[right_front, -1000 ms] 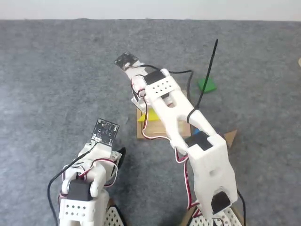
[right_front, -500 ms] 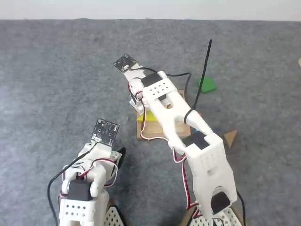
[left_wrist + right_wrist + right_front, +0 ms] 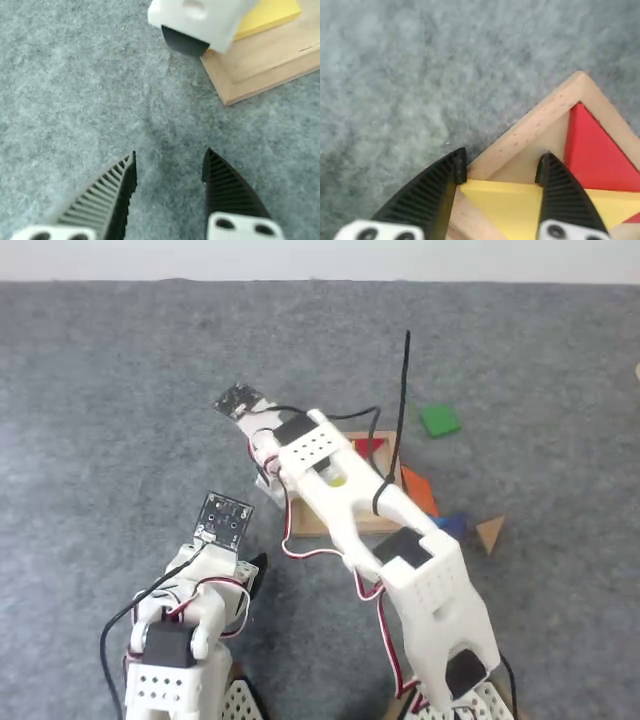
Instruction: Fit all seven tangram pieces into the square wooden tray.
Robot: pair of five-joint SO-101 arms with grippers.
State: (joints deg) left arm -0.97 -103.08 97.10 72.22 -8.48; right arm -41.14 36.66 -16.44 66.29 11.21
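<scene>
The grey felt-covered table carries the square wooden tray near its middle, with the right arm stretched over it. The left arm sits back toward the table's near edge.

What the next move turns on, as I judge it, is the tray's left edge. The right gripper hangs over the middle of that edge, its jaws moderately spread and clamping nothing. One jaw is at the outer side of the rim. The other is inside the tray, over the flat yellow tangram piece. That piece's straight edge runs across from jaw to jaw, and the flat red triangular piece lies beside it, in the tray's far-left corner.

The left gripper is moderately spread over bare felt off the tray's near-left corner, empty.

The green piece, orange piece, blue piece and tan wooden triangle lie outside the tray, toward the table's right edge, so the right arm is the nearer one
</scene>
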